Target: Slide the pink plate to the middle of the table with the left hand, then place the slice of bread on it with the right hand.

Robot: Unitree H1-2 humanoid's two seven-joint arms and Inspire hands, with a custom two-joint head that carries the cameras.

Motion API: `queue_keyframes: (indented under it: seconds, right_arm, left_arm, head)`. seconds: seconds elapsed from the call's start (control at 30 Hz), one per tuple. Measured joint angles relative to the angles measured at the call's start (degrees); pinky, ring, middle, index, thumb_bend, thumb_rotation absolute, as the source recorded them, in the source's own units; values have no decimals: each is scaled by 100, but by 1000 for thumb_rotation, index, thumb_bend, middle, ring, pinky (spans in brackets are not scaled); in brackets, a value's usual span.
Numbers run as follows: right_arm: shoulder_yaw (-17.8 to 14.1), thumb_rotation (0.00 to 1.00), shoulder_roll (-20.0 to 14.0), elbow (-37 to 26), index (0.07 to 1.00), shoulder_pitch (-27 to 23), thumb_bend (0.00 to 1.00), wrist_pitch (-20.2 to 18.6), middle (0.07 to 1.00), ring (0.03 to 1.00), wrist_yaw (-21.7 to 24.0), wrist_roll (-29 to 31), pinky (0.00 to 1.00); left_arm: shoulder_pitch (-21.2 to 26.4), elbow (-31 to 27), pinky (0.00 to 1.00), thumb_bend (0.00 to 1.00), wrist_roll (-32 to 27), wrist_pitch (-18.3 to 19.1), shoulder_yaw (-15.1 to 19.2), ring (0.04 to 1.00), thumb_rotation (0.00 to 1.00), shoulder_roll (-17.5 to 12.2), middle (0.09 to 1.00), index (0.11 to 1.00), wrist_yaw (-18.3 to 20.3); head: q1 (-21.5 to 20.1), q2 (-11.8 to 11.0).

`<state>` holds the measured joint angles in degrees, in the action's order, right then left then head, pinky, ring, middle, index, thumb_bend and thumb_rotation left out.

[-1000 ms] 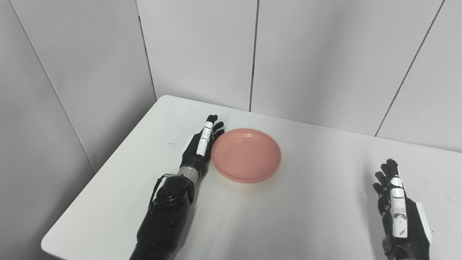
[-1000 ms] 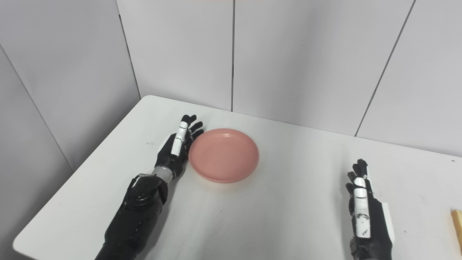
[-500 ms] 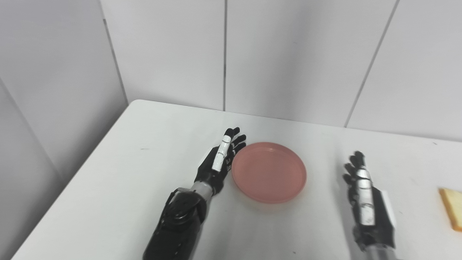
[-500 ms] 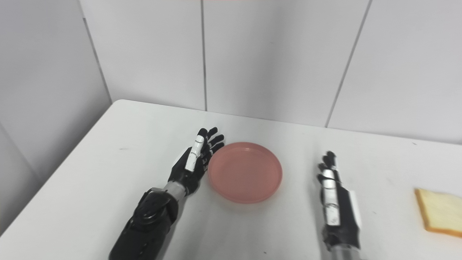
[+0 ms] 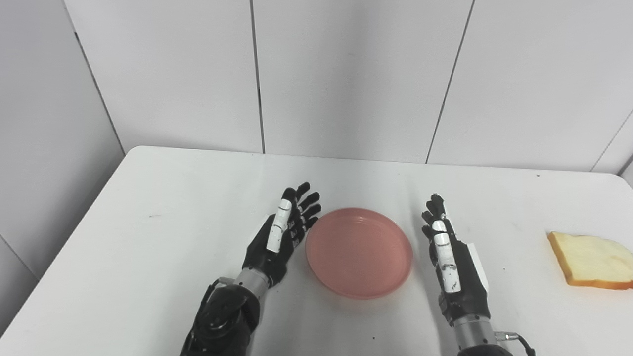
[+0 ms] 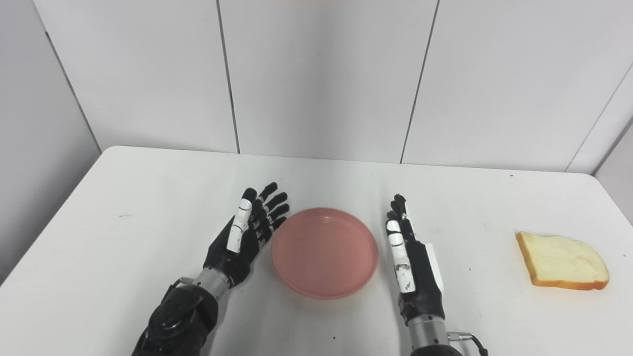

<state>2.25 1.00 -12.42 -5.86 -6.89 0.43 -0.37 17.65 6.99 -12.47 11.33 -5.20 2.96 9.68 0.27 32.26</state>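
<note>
Plate [image 6: 325,252]: slid rightward since earlier — now mid-worktop.
Left hand [image 6: 247,236]: empty, fingers spread, beside it.
Right hand [image 6: 410,259]: empty, flat — bread [image 6: 561,261] next.

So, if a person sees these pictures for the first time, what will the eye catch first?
Most likely the pink plate, the only strong colour, near the middle of the white table. The black left hand and right hand stand edge-up on either side of it, fingers apart, holding nothing. Far to the right, the slice of bread lies flat, alone.
</note>
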Motion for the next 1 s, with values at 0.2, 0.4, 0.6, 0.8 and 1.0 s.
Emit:
queue_keyframes:
  seconds: [0.2,0.4,0.6,0.8,1.0]
  right_arm:
    - [4,1000,48,10,1000,4,457,0,1000,986,-52,-92,1000]
    - [-18,1000,21,-10,1000,1,489,-2,1000,998,-73,-148,1000]
    - [-148,1000,-220,-115,1000,-126,597,-5,1000,1000,-28,-66,1000]
    - [-314,970,-643,-495,1000,-507,680,-35,1000,973,61,-73,979]
    - [-399,928,-1323,-926,998,-1121,730,-352,990,952,281,-347,940]
  left_arm:
    - [-13,-3,970,721,0,0,33,951,1000,-3,961,969,40]
    - [-61,-147,980,715,21,0,95,970,998,-2,967,972,7]
    - [-111,-208,987,731,247,-79,115,968,983,1,971,975,-117]
    - [-218,-412,978,718,417,-180,118,950,993,2,961,964,-254]
    - [-332,-597,974,707,491,-189,139,950,994,-13,963,968,-282]
  head:
    - [-124,26]
    - [-316,18]
    - [-440,-35]
    - [-958,-202]
    - [-1510,-325]
